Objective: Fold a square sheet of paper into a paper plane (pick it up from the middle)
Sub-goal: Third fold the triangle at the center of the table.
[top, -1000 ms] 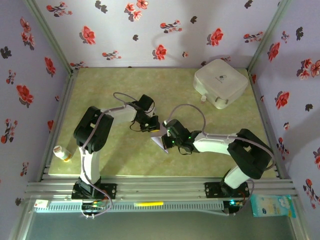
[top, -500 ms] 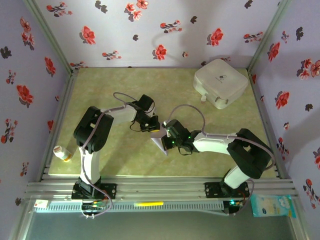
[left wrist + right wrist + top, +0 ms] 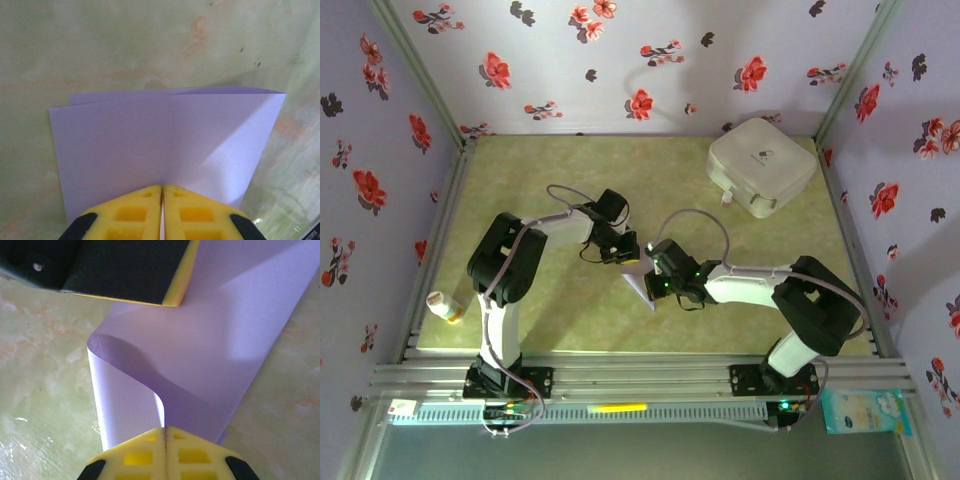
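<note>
The square sheet of paper, pale lavender, hangs between the two grippers just above the middle of the table. It is doubled over into a folded flap rather than a paper plane. In the left wrist view the folded sheet spreads flat ahead of my left gripper, which is shut on its near edge. My right gripper is shut on another edge, where the paper curls over in a loop. The left gripper's finger shows at the top of that view. From above, the left gripper and right gripper sit close together.
A white rounded box sits at the table's back right corner. A small white bottle lies at the left edge. A pale blue packet lies off the table at the front right. The green tabletop lies below the paper.
The right arm has crept slightly to the left. The paper and the left arm have hardly moved, and both grips are unchanged.
</note>
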Motion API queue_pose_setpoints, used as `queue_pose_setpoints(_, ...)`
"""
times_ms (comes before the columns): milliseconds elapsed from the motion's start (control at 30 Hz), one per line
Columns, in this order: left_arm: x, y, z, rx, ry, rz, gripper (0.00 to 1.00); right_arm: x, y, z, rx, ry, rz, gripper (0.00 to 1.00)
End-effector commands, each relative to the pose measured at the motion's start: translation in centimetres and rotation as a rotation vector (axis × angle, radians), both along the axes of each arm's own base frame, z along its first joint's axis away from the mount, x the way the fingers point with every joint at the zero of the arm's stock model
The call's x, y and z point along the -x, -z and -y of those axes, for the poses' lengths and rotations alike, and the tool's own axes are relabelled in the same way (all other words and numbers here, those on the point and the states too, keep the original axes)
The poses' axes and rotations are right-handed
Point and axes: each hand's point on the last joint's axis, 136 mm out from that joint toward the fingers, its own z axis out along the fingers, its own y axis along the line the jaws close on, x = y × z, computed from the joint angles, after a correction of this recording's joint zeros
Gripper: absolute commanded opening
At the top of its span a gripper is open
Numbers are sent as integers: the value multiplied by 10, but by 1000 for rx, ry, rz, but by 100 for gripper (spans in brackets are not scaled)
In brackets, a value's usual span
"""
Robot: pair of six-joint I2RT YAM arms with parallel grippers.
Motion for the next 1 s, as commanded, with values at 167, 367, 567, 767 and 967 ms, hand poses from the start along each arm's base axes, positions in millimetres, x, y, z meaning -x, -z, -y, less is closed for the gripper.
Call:
queue_pose_setpoints(167, 2, -5, -1, -26, -5, -1, 10, -6, 0, 0, 22, 15, 0, 0)
queue_pose_setpoints(367, 2, -5, -1, -24, -6, -1, 10, -8, -1, 1, 32, 12, 13, 0)
queue_pose_setpoints(567, 2, -3, -2, -25, -7, -3, 10, -10, 0, 0, 37, 18, 9, 0)
queue_pose_setpoints(767, 3, -3, -2, -27, -6, -3, 10, -8, 3, 2, 41, 24, 2, 0)
queue_pose_setpoints(967, 3, -3, -2, -27, -6, -3, 10, -8, 2, 3, 48, 23, -4, 0)
